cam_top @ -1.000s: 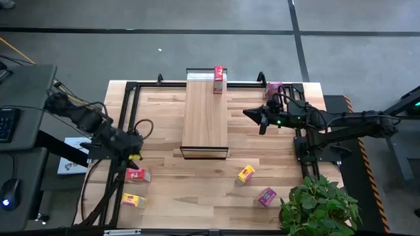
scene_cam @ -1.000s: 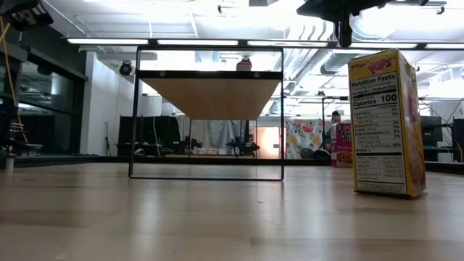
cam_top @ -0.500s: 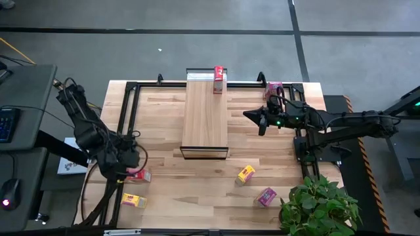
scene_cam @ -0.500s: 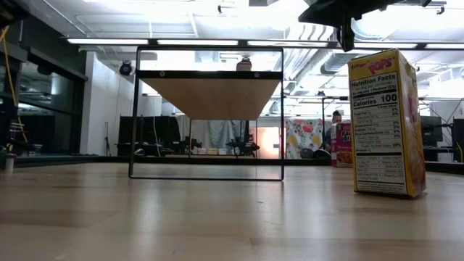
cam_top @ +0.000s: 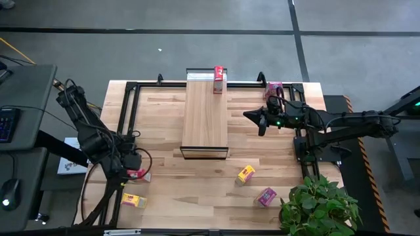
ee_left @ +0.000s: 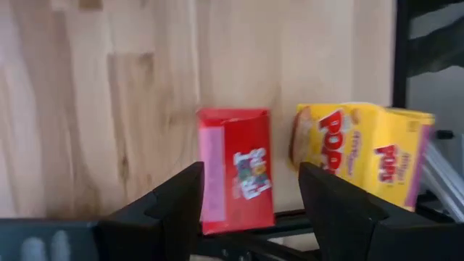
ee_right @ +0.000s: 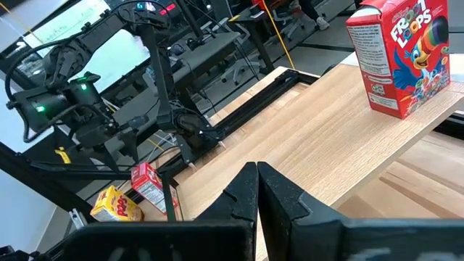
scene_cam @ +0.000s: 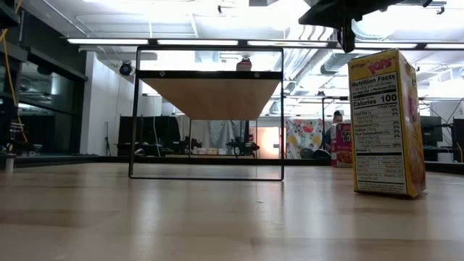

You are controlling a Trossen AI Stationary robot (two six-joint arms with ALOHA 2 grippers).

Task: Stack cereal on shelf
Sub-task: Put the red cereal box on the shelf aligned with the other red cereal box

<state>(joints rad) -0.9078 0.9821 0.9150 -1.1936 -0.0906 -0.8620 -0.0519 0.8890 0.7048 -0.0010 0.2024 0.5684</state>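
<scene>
In the high view my left gripper [cam_top: 130,164] hangs over a red cereal box [cam_top: 138,174] lying flat near the table's left near corner. A yellow box [cam_top: 133,200] lies just nearer the edge. In the left wrist view the gripper [ee_left: 246,210] is open, one finger on each side of the red box [ee_left: 235,170], with the yellow box [ee_left: 362,152] beside it. The shelf [cam_top: 205,115] stands mid-table, and a second red box [cam_top: 218,78] stands on the far end of its top. My right gripper [cam_top: 252,117] is shut and hovers right of the shelf.
A yellow box [cam_top: 246,174] and a magenta box [cam_top: 266,196] lie on the near right part of the table. Another magenta box [cam_top: 274,88] stands at the far right. A potted plant [cam_top: 319,208] fills the near right corner. A dark frame [cam_top: 128,111] runs along the left side.
My left gripper has moved toward the table's near edge and come down over the red box near the left corner, its arm folding in. The boxes have stayed where they were.
</scene>
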